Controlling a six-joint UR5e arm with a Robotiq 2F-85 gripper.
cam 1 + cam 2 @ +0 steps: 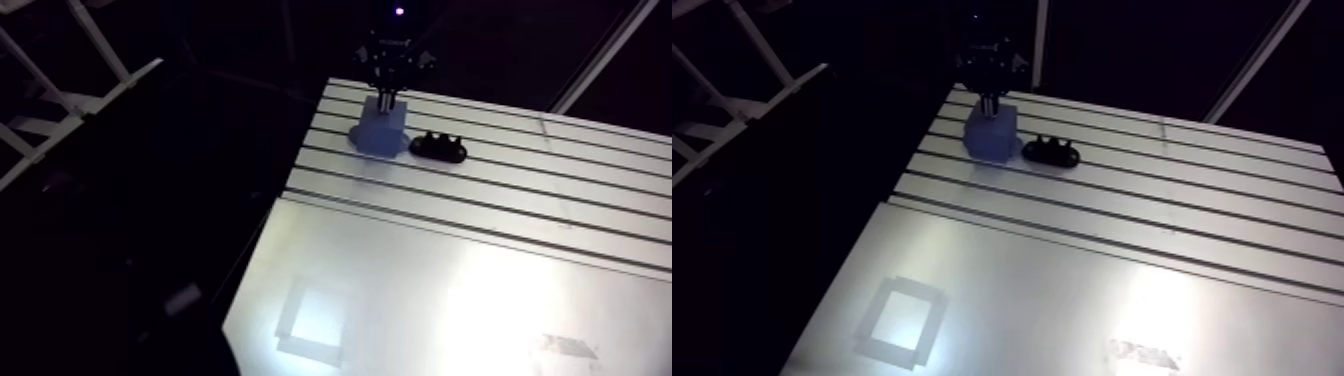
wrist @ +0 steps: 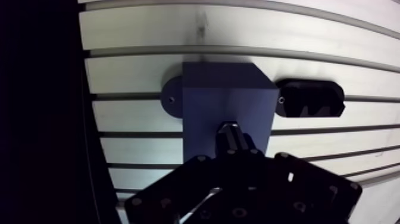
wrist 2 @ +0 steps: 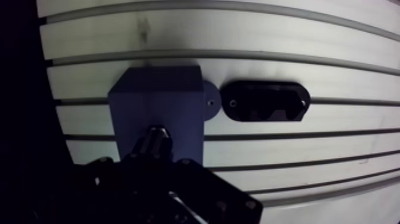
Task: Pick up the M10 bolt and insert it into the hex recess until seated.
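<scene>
Claw (image 2: 232, 154) is clenched on the M10 bolt (image 2: 230, 136), as far as I can read it. The fingers are v. dark in the wrist view, but the bolt comes straight out from between them, so I take it as gripped, not released.

Key relation: the bolt's long axis runs along the claw's own axis, pointing down and away from the wrist. Its far end sits over the top face of the blue block (image 2: 208, 95). That end looks hex-shaped, i.e. prob. the head leading. The hex recess itself isn't visible; the bolt end covers the spot where it would be. Can't tell whether the tip is touching the face or already partly in.

The arm view agrees: claw directly above the block, near the far edge of the table (image 2: 333, 42), with no obvious sideways offset.

Black holder (image 2: 311, 99) lies just beside the block, apart from the bolt and out of the way.

Judgement: insertion step, approx. lined up. What's left is a straight push along the bolt axis, maybe w/ a slight twist so the hex flats match the recess. Main risk is the head catching on the rim.
</scene>
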